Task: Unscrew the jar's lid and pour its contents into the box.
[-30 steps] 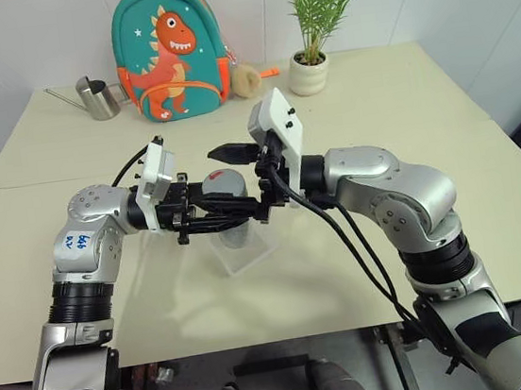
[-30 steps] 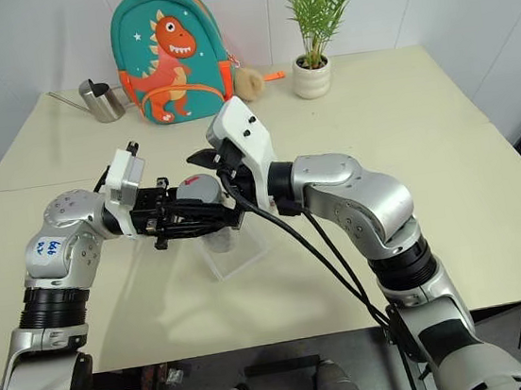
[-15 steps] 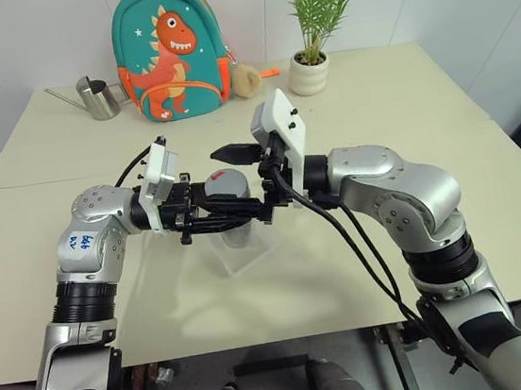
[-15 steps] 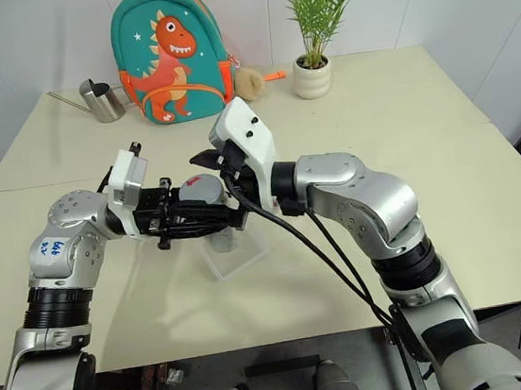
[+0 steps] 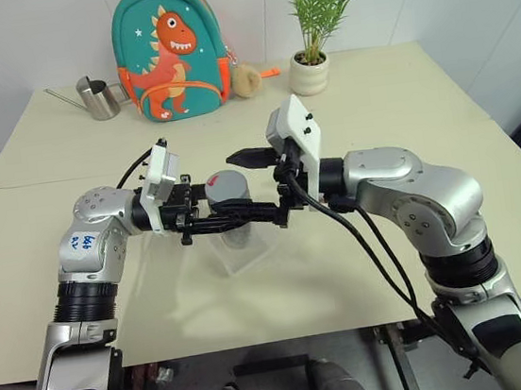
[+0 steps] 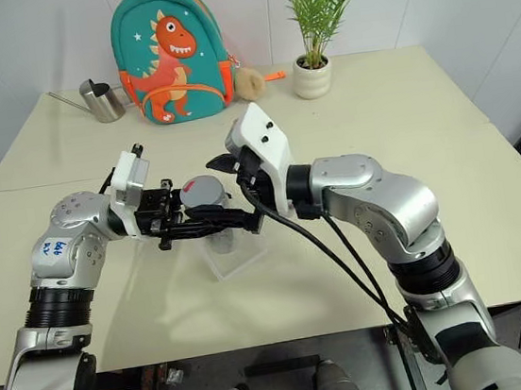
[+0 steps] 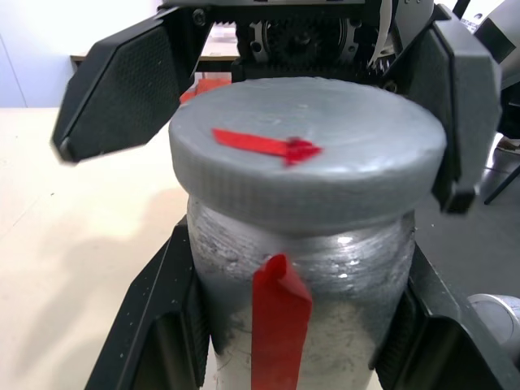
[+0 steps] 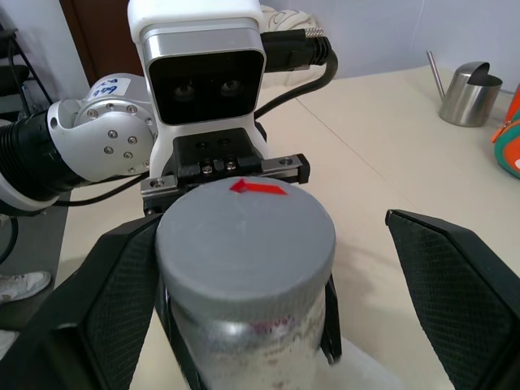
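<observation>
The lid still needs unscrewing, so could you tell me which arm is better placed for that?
The right: its gripper has open jaws flanking the lid, while the left gripper is shut on the jar.

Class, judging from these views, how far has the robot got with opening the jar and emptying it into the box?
Done: the left gripper holds the jar clamped above the box.
In hand: the right gripper stands open around the lid, not yet closed on it.
Left: the lid remains on the jar, so unscrewing and pouring are still to come.
</observation>
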### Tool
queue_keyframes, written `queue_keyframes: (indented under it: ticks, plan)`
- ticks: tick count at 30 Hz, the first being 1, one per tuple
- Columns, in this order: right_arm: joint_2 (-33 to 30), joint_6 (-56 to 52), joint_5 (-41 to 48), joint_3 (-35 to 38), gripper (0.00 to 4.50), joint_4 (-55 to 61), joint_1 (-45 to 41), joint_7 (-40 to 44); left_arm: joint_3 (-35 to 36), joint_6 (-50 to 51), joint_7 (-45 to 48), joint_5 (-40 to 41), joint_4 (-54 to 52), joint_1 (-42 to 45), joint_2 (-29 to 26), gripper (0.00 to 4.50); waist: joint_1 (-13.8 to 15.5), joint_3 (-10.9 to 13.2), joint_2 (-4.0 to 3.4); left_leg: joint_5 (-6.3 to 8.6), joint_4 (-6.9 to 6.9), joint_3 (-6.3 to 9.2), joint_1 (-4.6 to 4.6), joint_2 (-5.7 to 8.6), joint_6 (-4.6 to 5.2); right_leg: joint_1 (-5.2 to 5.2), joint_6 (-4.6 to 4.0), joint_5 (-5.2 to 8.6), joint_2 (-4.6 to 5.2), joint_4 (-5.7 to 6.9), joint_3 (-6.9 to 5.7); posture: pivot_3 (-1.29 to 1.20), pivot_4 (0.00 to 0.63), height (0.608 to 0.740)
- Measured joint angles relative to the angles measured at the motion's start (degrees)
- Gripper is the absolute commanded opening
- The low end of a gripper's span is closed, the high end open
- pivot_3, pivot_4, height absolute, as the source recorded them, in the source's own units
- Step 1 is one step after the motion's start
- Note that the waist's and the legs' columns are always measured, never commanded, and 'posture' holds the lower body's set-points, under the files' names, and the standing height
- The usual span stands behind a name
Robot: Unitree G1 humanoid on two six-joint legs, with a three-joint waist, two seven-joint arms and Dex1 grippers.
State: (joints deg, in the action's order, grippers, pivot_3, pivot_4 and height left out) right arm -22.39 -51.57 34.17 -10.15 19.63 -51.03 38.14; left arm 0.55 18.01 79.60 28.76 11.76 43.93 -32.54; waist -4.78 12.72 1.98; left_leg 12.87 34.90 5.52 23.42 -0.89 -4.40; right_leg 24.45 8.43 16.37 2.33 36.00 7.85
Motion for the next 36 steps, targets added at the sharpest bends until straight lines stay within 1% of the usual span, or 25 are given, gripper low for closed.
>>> queue_keyframes:
  ticks: [26,36]
  plan:
    - [-4.0,-1.2,2.0,1.7,4.47,3.0,2.4,0.4,-0.6,-1.8,0.7,-0.5,2.1,0.8,0.0,2.03,0.0,0.0,0.00,0.00,0.01,0.00,0.00,0.00,0.00,0.00,0.00,0.00,0.00,0.00,0.00,0.00,0.150,0.740]
    - [-6.8,-2.3,3.6,2.1,4.47,5.1,3.1,1.3,-0.6,-2.2,1.2,-0.9,2.4,0.9,0.0,2.03,0.1,0.0,0.00,0.00,0.04,0.00,0.01,0.00,0.00,0.00,0.00,0.00,0.00,0.00,0.00,0.00,0.150,0.740]
